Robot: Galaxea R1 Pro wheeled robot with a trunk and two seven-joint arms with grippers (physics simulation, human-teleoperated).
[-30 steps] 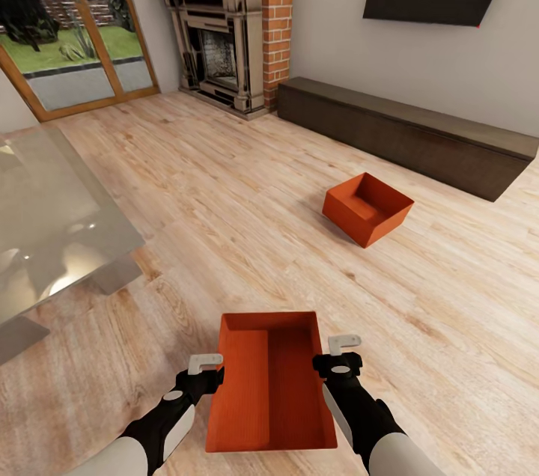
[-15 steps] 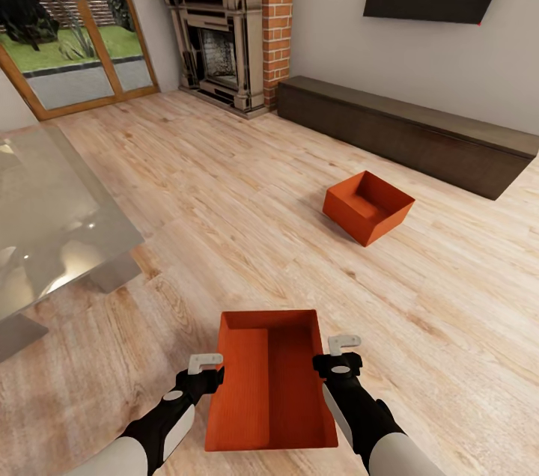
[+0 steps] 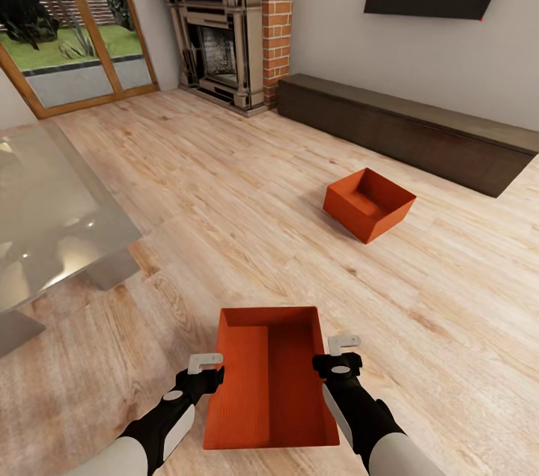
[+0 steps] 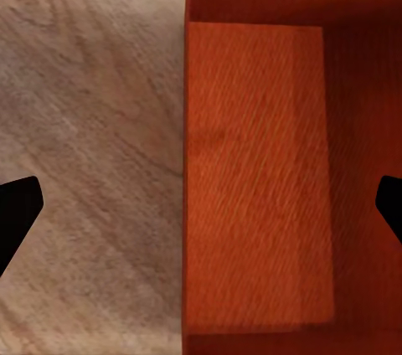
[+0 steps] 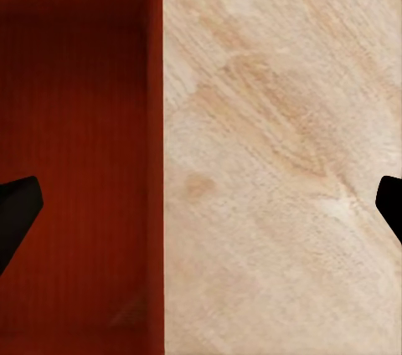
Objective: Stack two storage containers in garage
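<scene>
Storage container [image 3: 271, 382], orange-red and lidless, sits on the wood-plank floor [image 3: 224, 191] between the left gripper [image 3: 203, 364] and right gripper [image 3: 343, 346], each spread wide astride a long wall (likely light, rigid, best pinched there).

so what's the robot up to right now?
It's in the living room with one orange bin between its arms. The left hand and right hand are open, each straddling a side wall of the bin. The second bin sits on the wood floor near the long dark cabinet.
</scene>
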